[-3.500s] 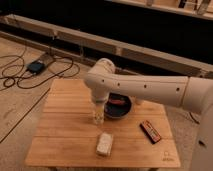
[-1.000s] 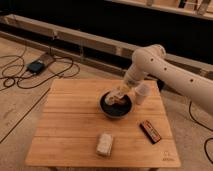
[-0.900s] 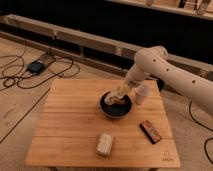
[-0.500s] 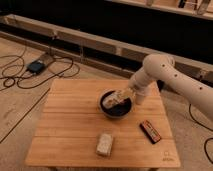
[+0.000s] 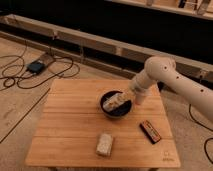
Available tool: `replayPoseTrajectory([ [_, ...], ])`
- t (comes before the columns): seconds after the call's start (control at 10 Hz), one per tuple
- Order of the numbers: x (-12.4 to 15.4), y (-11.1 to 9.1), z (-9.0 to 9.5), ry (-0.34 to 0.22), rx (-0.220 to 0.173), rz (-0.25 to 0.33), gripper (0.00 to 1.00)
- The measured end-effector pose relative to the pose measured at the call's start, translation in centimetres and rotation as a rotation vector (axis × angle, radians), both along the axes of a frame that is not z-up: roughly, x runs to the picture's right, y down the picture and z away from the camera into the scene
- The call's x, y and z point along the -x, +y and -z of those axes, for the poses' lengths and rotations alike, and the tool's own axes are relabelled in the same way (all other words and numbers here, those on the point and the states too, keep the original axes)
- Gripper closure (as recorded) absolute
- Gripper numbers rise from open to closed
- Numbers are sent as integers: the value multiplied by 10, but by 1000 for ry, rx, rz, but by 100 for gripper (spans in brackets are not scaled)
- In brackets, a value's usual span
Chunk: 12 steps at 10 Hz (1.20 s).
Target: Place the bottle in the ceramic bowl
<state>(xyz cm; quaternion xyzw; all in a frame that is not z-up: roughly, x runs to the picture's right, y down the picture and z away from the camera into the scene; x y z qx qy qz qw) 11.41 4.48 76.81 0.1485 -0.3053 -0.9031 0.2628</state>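
Inside the ceramic bowl (image 5: 116,106), the bottle (image 5: 114,100) lies tilted on its side, pale and roughly cylindrical with a whitish label, one end low in the dish and the other up by the right rim. No writing on the label can be read. The bowl is round, shallow, dark and glossy, standing right of the middle of a wooden slatted table (image 5: 70,130). The gripper (image 5: 131,95) sits at the bowl's right rim, just beside the bottle's raised end; I cannot tell whether it grips the bottle or has let go. Behind it a white cup (image 5: 141,96) is partly hidden by the smooth white arm (image 5: 165,75). Compared with half a second ago, the arm has swung a little further right, while the bottle rests in much the same spot. Nearer the front edge lie 1 beige rectangular block (image 5: 104,144) and, to its right, 1 dark flat bar with a reddish edge (image 5: 150,131), well apart. Black cables (image 5: 30,70) loop on the concrete floor at left.
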Motion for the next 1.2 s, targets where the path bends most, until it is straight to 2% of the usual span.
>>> replayPoseTrajectory([
  [0.1,3,1,0,-3,0,15,20],
  [0.8,11,2,-2,19,3,87,20],
  [1.2,12,2,-2,22,2,94,20],
])
